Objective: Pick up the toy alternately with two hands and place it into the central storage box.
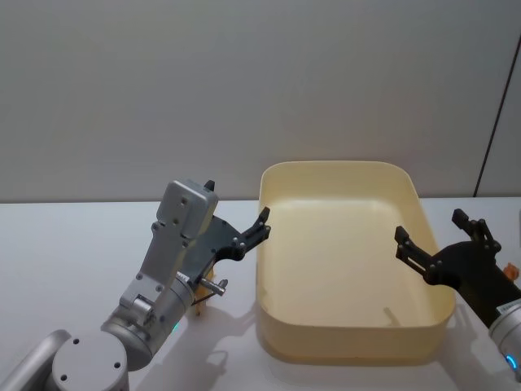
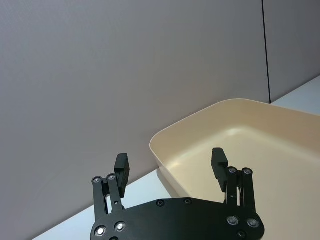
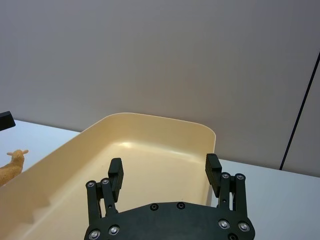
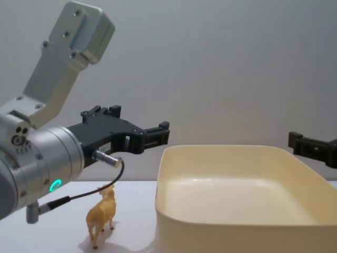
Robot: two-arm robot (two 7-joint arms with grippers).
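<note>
The task is sitting at its very start. The cream-yellow storage box is lying in the middle of the white table, and its floor is showing bare, with no toy inside as far as the views reach.

The small tan toy animal is standing upright on its four legs on the table, outside the box and just beside its left wall. It is touching neither gripper.

The left gripper is hanging in the air above that toy, near the box's left rim and pointing toward the box, with its black fingers spread wide and nothing between them. The right gripper is hovering at the box's right side, over its right rim, its fingers likewise spread wide and carrying nothing.

A small orange thing is peeking out at the right edge of the head view beside the right arm. Too little of it is showing to name it.

By this reading nothing is yet delivered: the tan animal is waiting to be grasped, most likely by the left gripper above it, then lifted over the wall and released into the box. Any right-side pickup is also remaining.
</note>
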